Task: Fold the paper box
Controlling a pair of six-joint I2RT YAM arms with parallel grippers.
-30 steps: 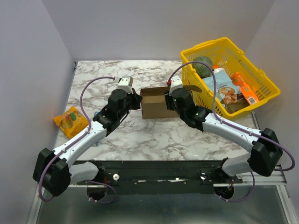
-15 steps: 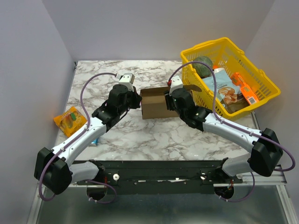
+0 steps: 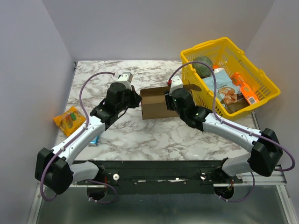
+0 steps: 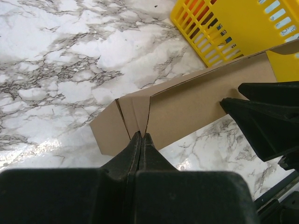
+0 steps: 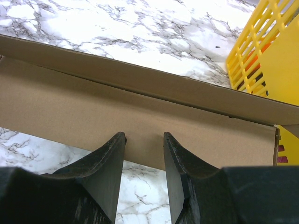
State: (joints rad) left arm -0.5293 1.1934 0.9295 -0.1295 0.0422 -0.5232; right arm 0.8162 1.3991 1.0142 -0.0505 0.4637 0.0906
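Left gripper (image 4: 141,136) closed tight, nothing between the fingers, tips set against a crease at the end of the paper box (image 4: 196,102) far from the yellow basket (image 3: 205,45). Right gripper (image 5: 144,137) half spread and empty, tips at the long side wall, toward the end near the basket. Box just beside the basket, partly formed: plain brown cardboard, no print, long walls raised, end flaps not yet tucked. Step in hand, probably: pushing the end flap in, with the wall steadied from the other side. Next, by judgement: press the flap inward along its crease, slowly, without sliding the box against the basket.
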